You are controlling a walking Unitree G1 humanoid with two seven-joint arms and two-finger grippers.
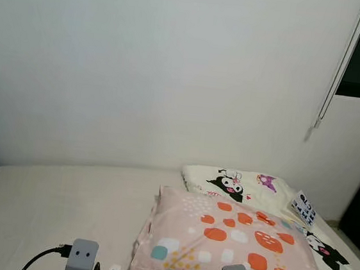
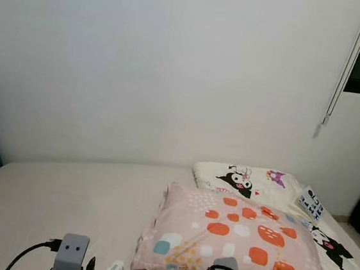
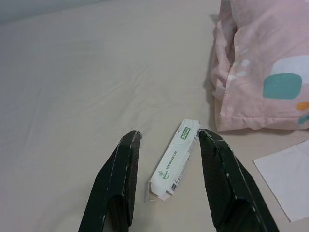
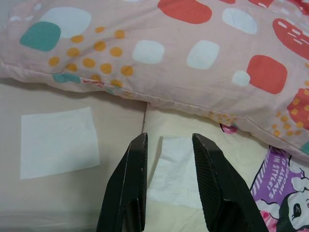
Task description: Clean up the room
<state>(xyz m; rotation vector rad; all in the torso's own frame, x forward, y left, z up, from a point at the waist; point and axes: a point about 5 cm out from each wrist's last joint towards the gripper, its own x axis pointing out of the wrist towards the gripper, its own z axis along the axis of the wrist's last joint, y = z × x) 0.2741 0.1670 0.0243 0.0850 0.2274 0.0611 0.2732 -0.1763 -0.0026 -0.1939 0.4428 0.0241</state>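
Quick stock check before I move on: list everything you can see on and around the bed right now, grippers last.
Pillow: one, pink with orange, white and teal spots, on the bed.
Cartoon-print bedding: one, white, under and behind the pillow.
Bed sheet: one, beige, covering the mattress.
White packet with green print: one, on the sheet beside the pillow.
Flat tissue: one, white, on the sheet below the pillow.
Crumpled tissue: one, white.
Left gripper: open, straddling the packet.
Right gripper: open, over the crumpled tissue.

1. Bare sheet lies open on both sides of the packet [image 3: 174, 161] between the left gripper [image 3: 169, 137] fingers.
2. The pink pillow [image 4: 193, 53] blocks just beyond the right gripper [image 4: 169, 140], a tissue [image 4: 175, 169] between its spread fingers.
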